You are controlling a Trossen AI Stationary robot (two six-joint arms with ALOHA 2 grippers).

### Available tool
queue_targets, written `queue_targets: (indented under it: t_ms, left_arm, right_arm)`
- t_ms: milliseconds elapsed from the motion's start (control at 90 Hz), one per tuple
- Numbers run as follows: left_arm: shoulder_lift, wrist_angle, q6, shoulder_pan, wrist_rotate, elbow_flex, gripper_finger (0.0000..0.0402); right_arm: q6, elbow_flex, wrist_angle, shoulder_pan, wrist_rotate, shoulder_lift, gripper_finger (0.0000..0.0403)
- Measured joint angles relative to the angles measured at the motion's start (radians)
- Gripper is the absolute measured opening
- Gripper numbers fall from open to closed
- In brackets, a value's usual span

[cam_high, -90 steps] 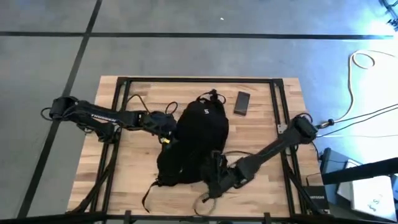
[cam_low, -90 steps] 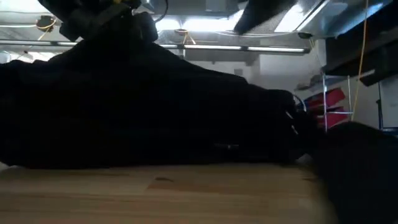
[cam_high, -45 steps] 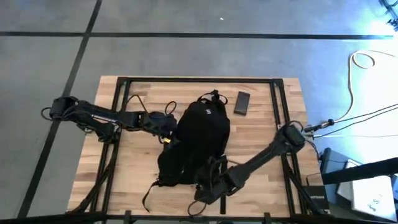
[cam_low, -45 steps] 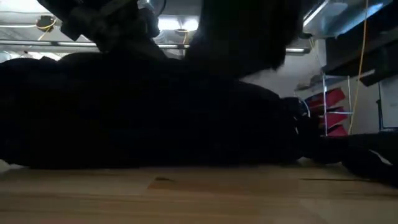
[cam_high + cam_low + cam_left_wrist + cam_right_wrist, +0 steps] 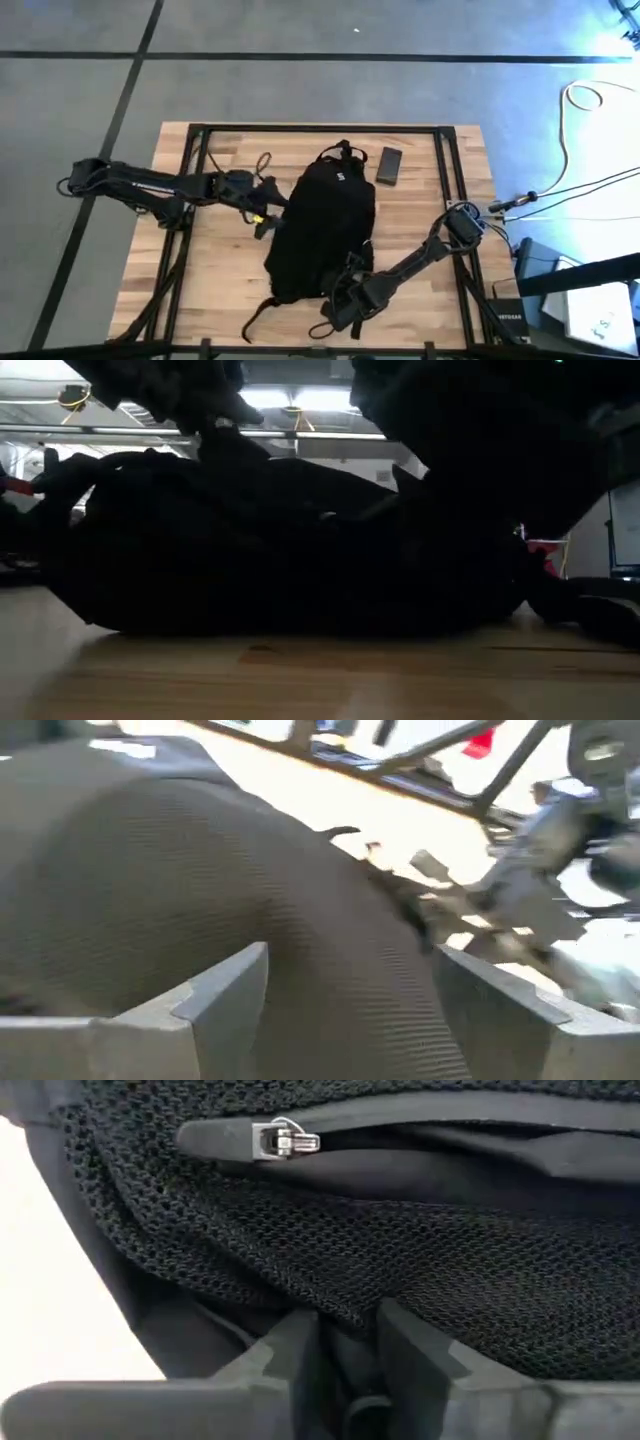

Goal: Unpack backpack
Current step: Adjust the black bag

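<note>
Both grippers work the backpack (image 5: 322, 232) at mid-table: the right gripper (image 5: 348, 1342) pinches its mesh near the zipper (image 5: 285, 1138) while the left gripper (image 5: 350, 990) straddles its side, spread wide, probably steadying it.

no lettering on the backpack (image 5: 322, 232) can be read.

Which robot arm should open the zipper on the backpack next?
Probably the right. The right gripper sits at the backpack, pinching its fabric, with the zipper pull just ahead. The left gripper is open against the pack's side, no zipper in its view.
</note>
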Motion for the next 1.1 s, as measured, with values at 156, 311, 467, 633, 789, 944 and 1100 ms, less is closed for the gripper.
queue_targets:
  t_ms: [156,311,467,633,789,944,1100]
  left_arm:
    - [-0.006,-0.120,-0.032,0.025,-0.035,-0.004,0.0267]
    - [0.069,-0.157,-0.105,-0.003,-0.061,-0.045,0.0267]
    - [0.168,-0.139,-0.178,-0.061,-0.101,-0.079,0.0267]
    - [0.297,0.038,-0.261,-0.144,-0.103,-0.113,0.0267]
    - [0.430,0.296,-0.344,-0.221,-0.055,-0.117,0.0267]
    - [0.548,0.519,-0.434,-0.280,-0.010,-0.117,0.0267]
    - [0.613,0.603,-0.480,-0.310,-0.052,-0.116,0.0267]
  right_arm:
    - [0.031,0.000,-0.106,0.017,-0.023,-0.002,0.0029]
    - [0.065,-0.010,-0.168,0.021,-0.064,-0.002,0.0003]
    - [0.065,-0.010,-0.217,0.019,-0.091,-0.002,0.0007]
    - [0.062,-0.011,-0.279,0.018,-0.135,-0.002,0.0001]
    - [0.077,-0.011,-0.304,0.019,-0.142,-0.001,0.0002]
    - [0.077,-0.012,-0.310,0.019,-0.148,-0.001,0.0002]
    - [0.076,-0.012,-0.309,0.019,-0.152,-0.001,0.0003]
